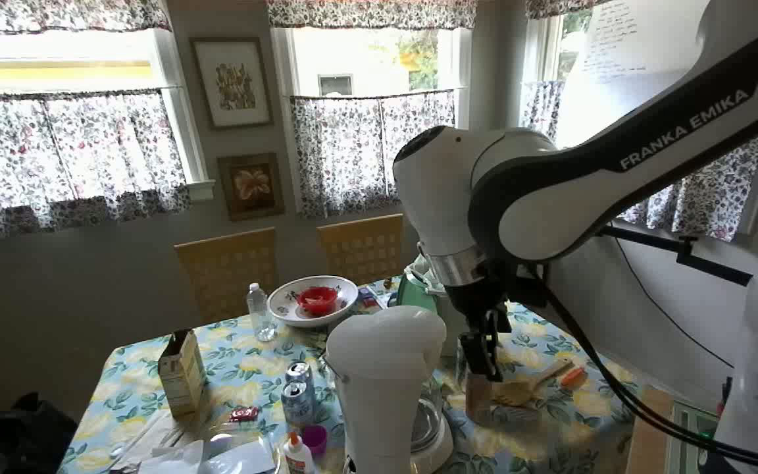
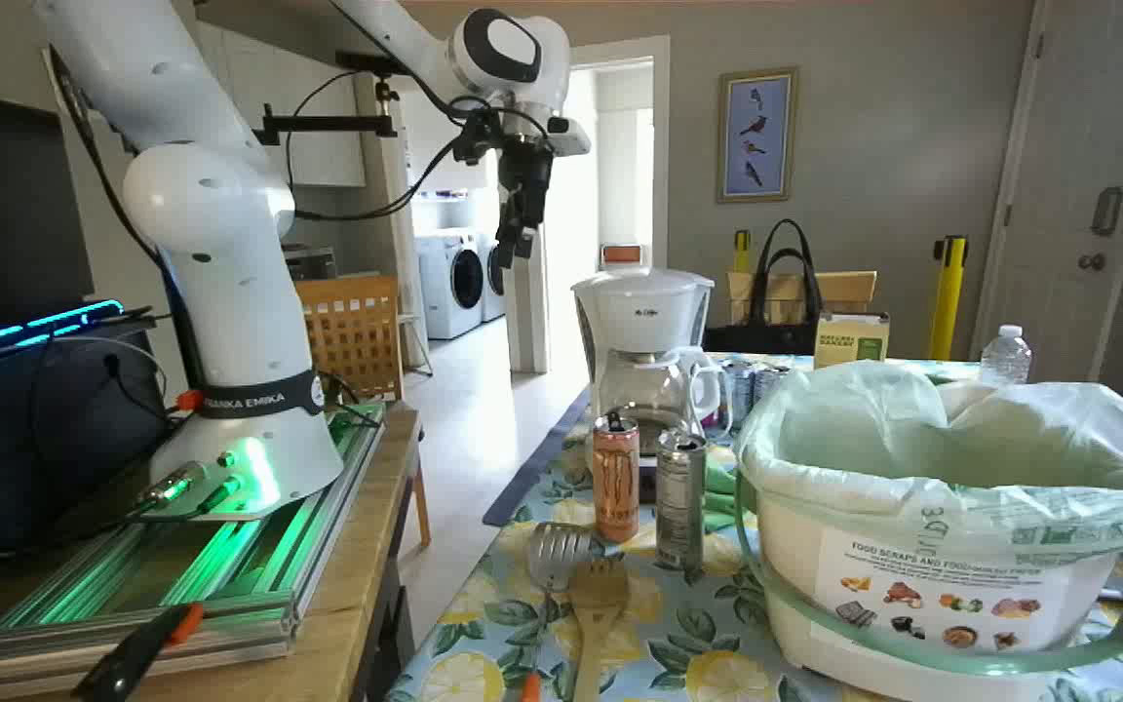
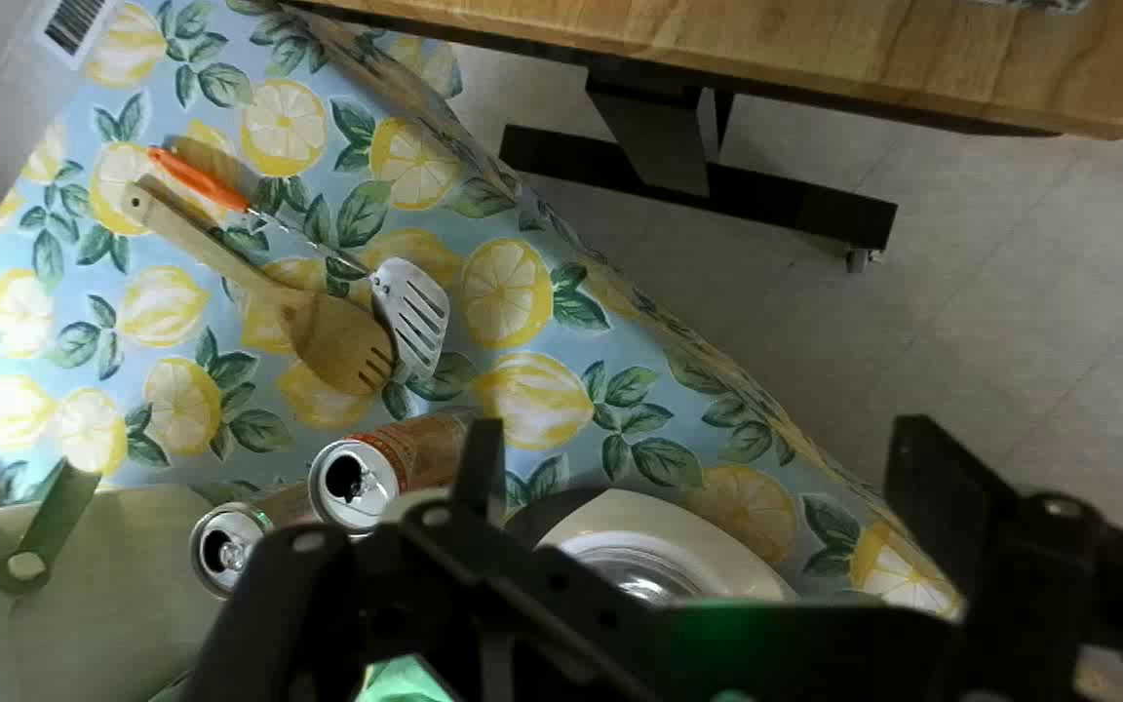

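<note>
My gripper (image 3: 703,448) is open with nothing between its fingers. In both exterior views the gripper (image 1: 486,359) (image 2: 518,244) hangs pointing down, above table height. The nearest thing is a white coffee maker (image 2: 644,310) with a glass carafe; its pale base (image 3: 610,526) shows below the fingers in the wrist view, partly hidden by them. An orange-pink can (image 2: 616,483) and a silver can (image 2: 680,502) stand beside it, both opened; the pink can (image 3: 425,453) and the silver can (image 3: 230,546) are partly behind the left finger in the wrist view.
A slotted metal spatula (image 3: 412,312) and a wooden slotted spoon (image 3: 332,336) lie on the lemon-print tablecloth. A lined food-scrap bin (image 2: 922,575) stands beside the cans. A bottle (image 1: 260,313), a bowl (image 1: 287,309), a carton (image 1: 181,375) and blue cans (image 1: 297,401) are also on the table.
</note>
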`<action>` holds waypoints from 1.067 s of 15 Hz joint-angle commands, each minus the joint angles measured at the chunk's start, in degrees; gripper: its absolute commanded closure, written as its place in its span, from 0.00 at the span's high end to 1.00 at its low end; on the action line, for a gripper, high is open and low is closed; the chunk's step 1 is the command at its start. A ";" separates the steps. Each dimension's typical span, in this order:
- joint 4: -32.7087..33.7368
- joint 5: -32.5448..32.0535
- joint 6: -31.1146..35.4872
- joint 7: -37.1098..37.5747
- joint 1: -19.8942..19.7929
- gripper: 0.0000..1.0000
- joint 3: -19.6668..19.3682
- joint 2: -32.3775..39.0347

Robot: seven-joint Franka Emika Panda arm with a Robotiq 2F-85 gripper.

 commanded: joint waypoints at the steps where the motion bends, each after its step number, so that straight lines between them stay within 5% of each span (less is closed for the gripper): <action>1: 0.11 -0.54 -0.17 0.52 1.74 1.00 -1.63 0.25; 7: -0.21 -0.31 1.55 1.74 1.38 1.00 -1.94 0.29; 16: 2.04 5.10 21.56 4.06 -5.21 1.00 -13.52 10.43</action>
